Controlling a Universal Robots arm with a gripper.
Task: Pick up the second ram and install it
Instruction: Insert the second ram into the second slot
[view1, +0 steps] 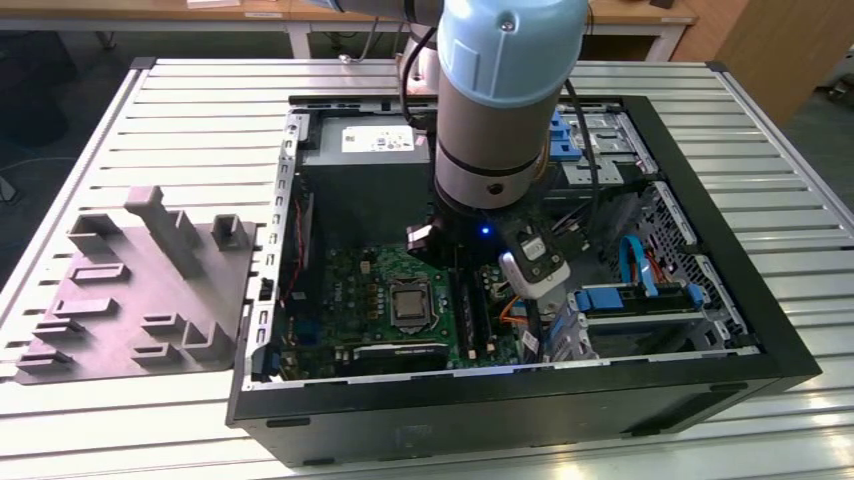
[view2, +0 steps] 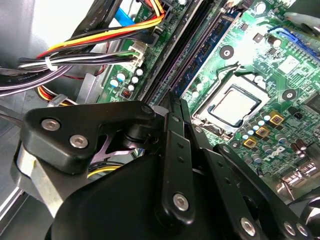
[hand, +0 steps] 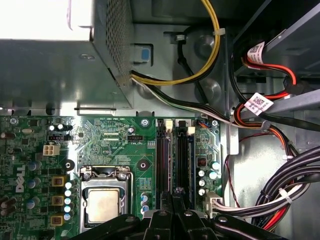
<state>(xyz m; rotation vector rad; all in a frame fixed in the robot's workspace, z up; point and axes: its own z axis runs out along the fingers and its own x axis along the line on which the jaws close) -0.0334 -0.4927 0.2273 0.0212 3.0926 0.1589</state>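
My gripper (view2: 176, 102) (hand: 178, 191) is down inside the open computer case (view1: 747, 340), low over the green motherboard (view1: 380, 275). Its two black fingers are pressed together, shut, with nothing visibly between them. The tips sit at the near end of the long memory slots (hand: 172, 160). The second ram (hand: 183, 162) appears as a thin dark strip standing edge-on in the slot in line with the tips, and it runs away from them (view2: 200, 55). Whether the tips touch it, I cannot tell. The arm's pale blue body (view1: 514, 60) covers the gripper in the exterior view.
The processor socket (hand: 102, 205) (view2: 235, 105) lies beside the slots. Bundled cables (hand: 280, 200) (view2: 90, 55) crowd the other side. The power supply box (view1: 367, 150) stands behind, and a blue drive bracket (view1: 641, 298) is at the exterior view's right. A grey moulded tray (view1: 134, 300) lies outside the case.
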